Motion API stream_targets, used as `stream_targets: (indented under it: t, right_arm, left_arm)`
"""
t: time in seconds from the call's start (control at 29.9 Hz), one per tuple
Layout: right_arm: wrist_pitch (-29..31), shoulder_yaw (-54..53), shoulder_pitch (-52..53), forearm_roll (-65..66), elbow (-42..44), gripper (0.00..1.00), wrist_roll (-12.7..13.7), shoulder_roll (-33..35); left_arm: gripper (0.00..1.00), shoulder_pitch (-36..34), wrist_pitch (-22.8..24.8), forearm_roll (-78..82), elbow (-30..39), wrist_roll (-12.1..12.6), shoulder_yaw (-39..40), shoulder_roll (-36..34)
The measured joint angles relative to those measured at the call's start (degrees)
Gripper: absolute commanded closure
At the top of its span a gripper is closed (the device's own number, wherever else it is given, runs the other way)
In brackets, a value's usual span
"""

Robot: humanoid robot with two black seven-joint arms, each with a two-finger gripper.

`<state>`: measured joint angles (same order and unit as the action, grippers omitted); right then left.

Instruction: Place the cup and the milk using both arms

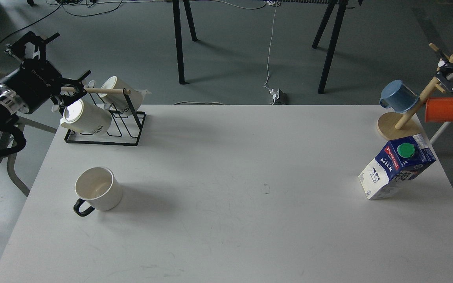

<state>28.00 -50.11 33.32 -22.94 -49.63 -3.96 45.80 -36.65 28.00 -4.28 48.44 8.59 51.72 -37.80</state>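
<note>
Head view: white ceramic mug w/ black loop handle (97, 190) stands upright on the white table (226, 204), near-left of its centre; the dark blue & white gable-top milk carton w/ green cap (396, 167) stands near the table's right edge, well apart from the mug. Left gripper (73, 92) sits off the table's far-left corner by the black wire mug rack (106, 127), right gripper (448, 76) off its far-right corner by the wooden cup tree (401, 120); can't tell either one's opening, neither holds anything. Looks like the pre-grasp step: next, each arm must drop to its own item, left to mug, right to carton.

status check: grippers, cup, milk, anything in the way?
Left gripper by mug rack, right gripper by cup tree, fingers unclear. Cup and milk untouched, upright.
</note>
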Motion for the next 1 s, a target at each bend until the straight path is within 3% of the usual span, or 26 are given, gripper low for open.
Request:
stream_targets:
  t: [0.6,0.84,1.0]
  right_arm:
    - [0.0,-0.3,-0.1,0.0,-0.1,0.01,-0.1,0.0]
    - [0.0,-0.4,-0.1,-0.1,-0.1,0.01,-0.1,-0.1]
    - [0.0,-0.4,-0.1,-0.1,-0.1,0.01,-0.1,-0.2]
  left_arm:
    - [0.0,-0.7,0.0,-0.7,-2.6,0.9,-0.3,-0.5]
    - [0.0,-3.9,0.0,-2.6,-13.2,4.8,2.1,0.7]
    - [0.0,-6.2,0.0,-0.7,-13.3,5.2,1.1,1.0]
